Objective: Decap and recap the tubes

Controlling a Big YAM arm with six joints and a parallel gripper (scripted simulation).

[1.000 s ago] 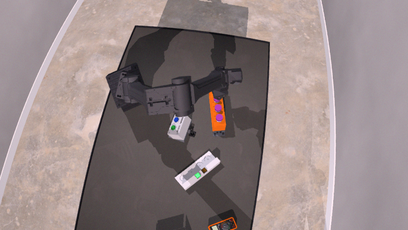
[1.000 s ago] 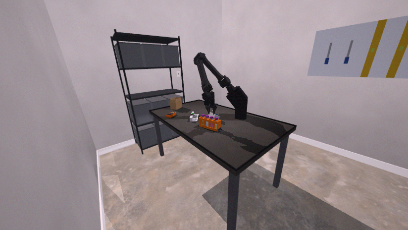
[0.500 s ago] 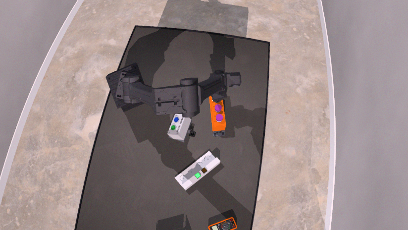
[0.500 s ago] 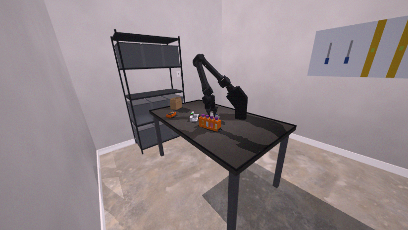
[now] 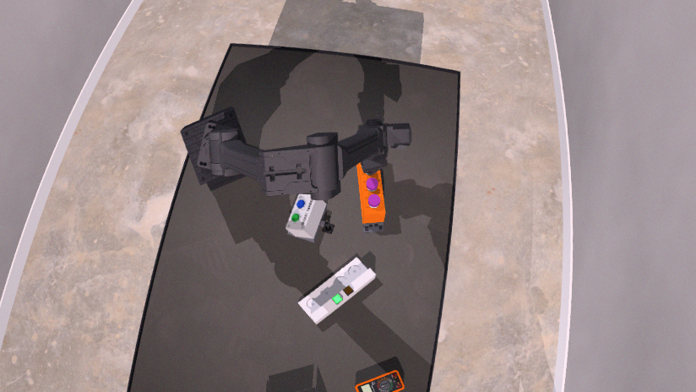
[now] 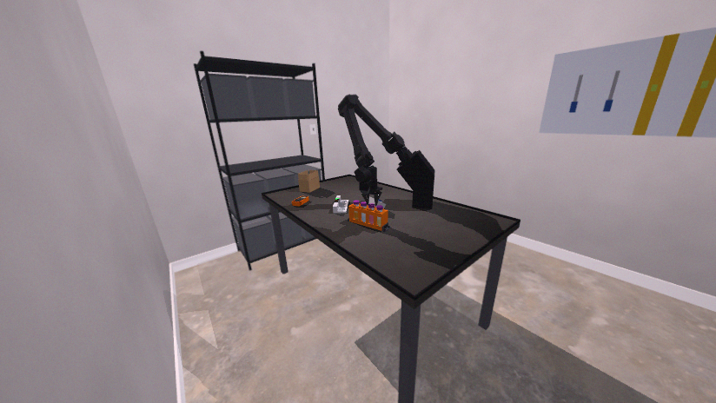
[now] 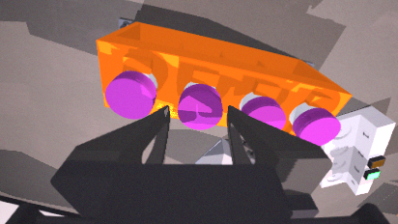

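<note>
Below my black metal pincer (image 5: 371,171) (image 6: 371,202) (image 7: 198,112), parted around one cap, the dark rectangular table (image 5: 233,302) (image 6: 440,234) (image 7: 58,87) bears the long orange decapping station (image 5: 372,214) (image 6: 367,223) (image 7: 166,77), just beside my fingertips, with four round purple caps on its tubes.

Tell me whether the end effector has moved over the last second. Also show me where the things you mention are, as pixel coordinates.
Yes, the end effector (image 5: 371,171) (image 6: 373,201) (image 7: 198,112) shifted along the decapping station (image 5: 373,215) (image 6: 367,225) (image 7: 290,69), toward the cap tray (image 5: 317,316) (image 6: 335,208) (image 7: 374,126).
</note>
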